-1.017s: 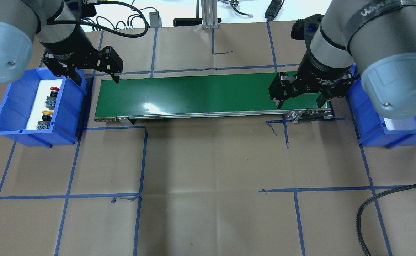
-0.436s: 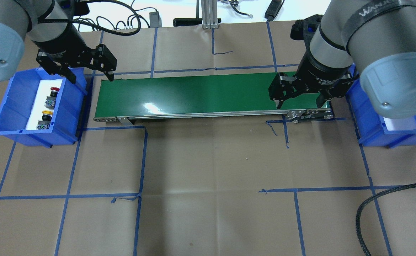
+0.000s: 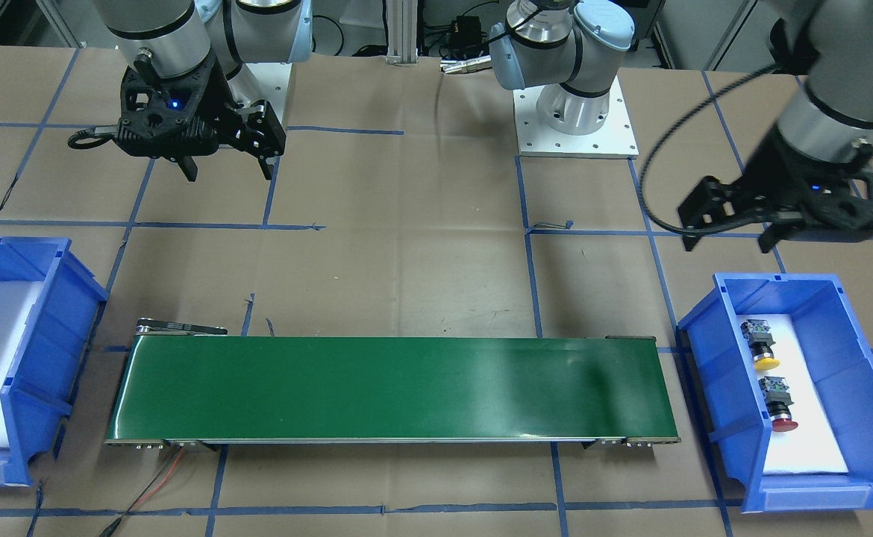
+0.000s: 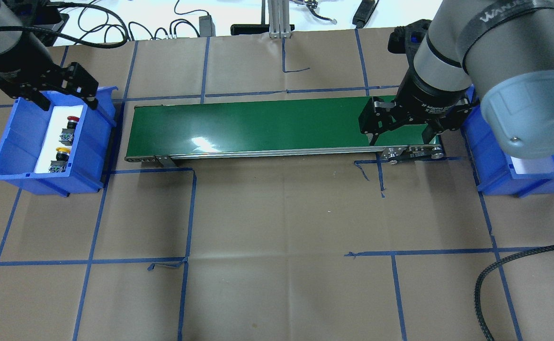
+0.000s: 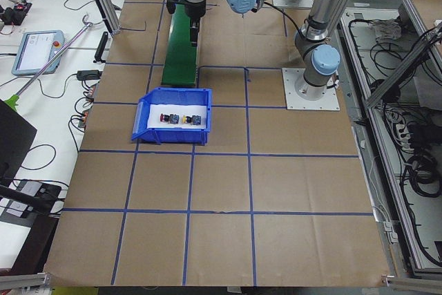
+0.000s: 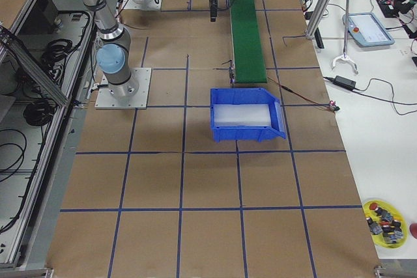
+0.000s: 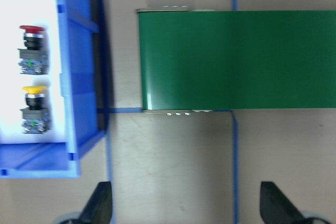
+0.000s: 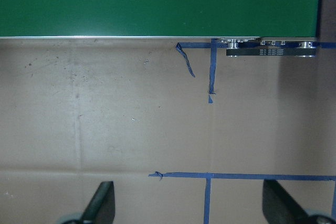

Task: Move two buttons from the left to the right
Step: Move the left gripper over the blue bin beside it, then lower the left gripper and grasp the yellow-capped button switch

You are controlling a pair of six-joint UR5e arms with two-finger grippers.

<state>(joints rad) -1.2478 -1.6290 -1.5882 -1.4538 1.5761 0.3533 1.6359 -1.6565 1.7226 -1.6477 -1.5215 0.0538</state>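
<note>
Nearest the robot, a black cable (image 4: 495, 270) curled onto the brown paper-covered table (image 4: 277, 213), which was crossed by blue tape lines (image 4: 92, 261). Farther out at the robot's left stood a blue bin (image 4: 90, 151) with a white liner (image 4: 47, 147), and both buttons lay on their sides on that liner, caps pointing away from the robot. The yellow button (image 4: 59, 159) lay nearer, and the red button (image 4: 69, 128) lay just beyond it in the same line, the two close but not touching. A long green belt (image 4: 267, 125) ran from beside this bin across to a second blue bin (image 4: 495, 175) at the robot's right. The right gripper (image 4: 402, 139) hung above bare table on the near side of the belt, its fingers spread wide with nothing between them. The left gripper (image 4: 70, 105) hung in the air by the near end of the left bin, well above the buttons, its fingers likewise spread and holding nothing. Beyond the table's far edge lay loose cables (image 4: 163, 28) and an upright metal post (image 4: 277, 19).
</note>
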